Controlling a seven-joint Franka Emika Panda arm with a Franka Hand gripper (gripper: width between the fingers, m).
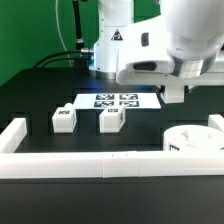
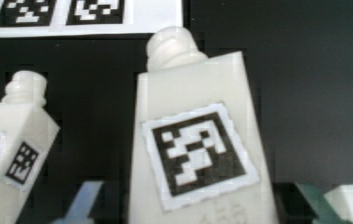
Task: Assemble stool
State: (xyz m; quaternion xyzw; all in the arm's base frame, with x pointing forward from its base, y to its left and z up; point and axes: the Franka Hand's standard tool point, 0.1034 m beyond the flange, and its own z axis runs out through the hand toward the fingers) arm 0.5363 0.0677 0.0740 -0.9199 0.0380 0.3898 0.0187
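Stool seat (image 1: 196, 141): is lying flat on the counter (image 1: 140, 125) at the exterior view's right, just behind the front stretch of the rail (image 1: 100, 165).
Hand (image 1: 176, 97): is hanging over the counter at the exterior view's right, above and a little behind the round disc. It is pressed in on a leg, pinching it.
Gripped leg (image 2: 191, 120): is filling the middle of the wrist view between the two fingers (image 2: 338, 203). Its tagged face is turned to the camera and its rounded peg is pointing toward the marker board (image 2: 66, 15). From the exterior view I cannot make it out under the arm.
Neighbouring leg (image 2: 13, 125): is showing beside the gripped one in the wrist view, with its peg pointing much the same way and dark counter between the two. I cannot tell which of the loose legs it is.
Far-left leg (image 1: 64, 118): is sitting on the counter in front of the marker board's end, toward the exterior view's left.
Second leg (image 1: 110, 120): is sitting in front of the marker board's middle, apart from the far-left one.
Rail: is running along the front of the counter and turning back along the exterior view's left side.
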